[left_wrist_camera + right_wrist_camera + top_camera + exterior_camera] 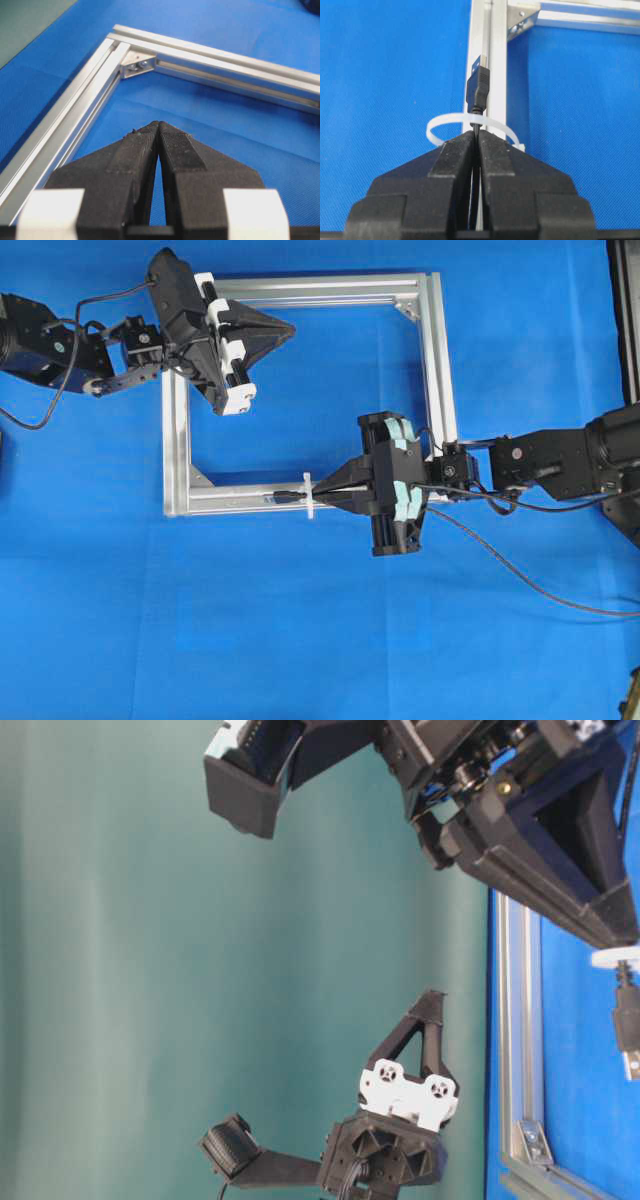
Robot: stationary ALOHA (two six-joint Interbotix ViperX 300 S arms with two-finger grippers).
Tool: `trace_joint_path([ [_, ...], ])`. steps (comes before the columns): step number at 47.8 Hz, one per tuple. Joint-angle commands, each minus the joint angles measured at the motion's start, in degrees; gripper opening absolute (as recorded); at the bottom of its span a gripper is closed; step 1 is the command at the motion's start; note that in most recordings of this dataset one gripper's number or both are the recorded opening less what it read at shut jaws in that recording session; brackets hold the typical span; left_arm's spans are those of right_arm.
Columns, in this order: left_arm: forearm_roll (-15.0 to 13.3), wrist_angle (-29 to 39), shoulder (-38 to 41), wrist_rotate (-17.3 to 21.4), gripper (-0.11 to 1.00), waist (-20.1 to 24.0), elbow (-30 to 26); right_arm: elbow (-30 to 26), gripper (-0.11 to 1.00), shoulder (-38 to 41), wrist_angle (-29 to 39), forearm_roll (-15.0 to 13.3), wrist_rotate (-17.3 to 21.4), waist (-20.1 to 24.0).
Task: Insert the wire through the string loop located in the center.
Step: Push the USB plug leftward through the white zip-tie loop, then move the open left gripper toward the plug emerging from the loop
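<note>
Two grippers pinched shut, right gripper (477,137) clamping wire (478,90) through string loop (440,125), left gripper (158,127) empty over frame (75,110).

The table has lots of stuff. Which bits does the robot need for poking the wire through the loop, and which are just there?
Needed:
wire
string loop
right gripper, pinching the wire

Just there:
left gripper, shut, holding nothing
metal frame
blue mat

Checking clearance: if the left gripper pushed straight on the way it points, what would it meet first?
The shut left gripper aims over bare blue cloth toward the silver aluminium frame's bar; that bar looks first in line, though depth is unclear.
</note>
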Motion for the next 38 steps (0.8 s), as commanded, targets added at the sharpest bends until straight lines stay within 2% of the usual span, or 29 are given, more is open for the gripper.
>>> trace_joint_path([
  [1, 0.1, -0.4, -1.4, 0.1, 0.00, 0.0, -0.6, -0.9, -0.02, -0.6, -0.3, -0.1, 0.0, 0.2],
  [25, 0.1, -0.4, -1.4, -0.3, 0.00, -0.7, -0.4, -0.9, -0.02, -0.6, -0.3, -0.1, -0.1, 0.2],
  [38, 0.1, -0.3, -1.5, -2.4, 0.00, -6.8, 0.4, -0.9, -0.02, -0.5, -0.4, -0.1, -0.1, 0.2],
])
